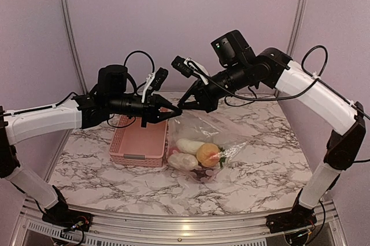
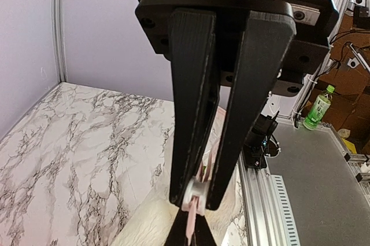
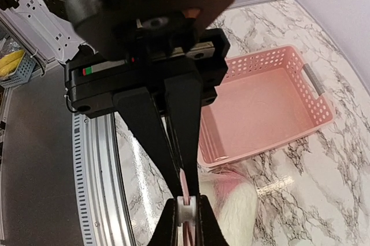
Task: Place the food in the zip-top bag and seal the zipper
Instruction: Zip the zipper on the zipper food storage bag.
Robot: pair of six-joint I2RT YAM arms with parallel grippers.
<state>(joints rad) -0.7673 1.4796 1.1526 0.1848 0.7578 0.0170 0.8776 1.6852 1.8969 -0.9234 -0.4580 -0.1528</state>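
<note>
The zip-top bag [image 1: 234,136] lies on the marble table with the food inside: a white oblong piece [image 1: 189,144], an orange one [image 1: 207,154] and another pale piece [image 1: 182,161]. Its top corner is lifted where both grippers meet. My left gripper [image 1: 173,113] [image 2: 196,195] is shut on the pink strip of the zipper [image 3: 188,211]. My right gripper [image 1: 183,107] [image 3: 186,187] is pinched shut on the white slider right next to it, tip to tip with the left fingers. A white-and-pink food piece [image 3: 234,208] shows below.
The pink lattice basket [image 1: 139,142] [image 3: 260,107] sits on the table just left of the bag, under the left arm. The aluminium table rail [image 3: 95,176] runs along the near edge. Walls close in behind and to both sides.
</note>
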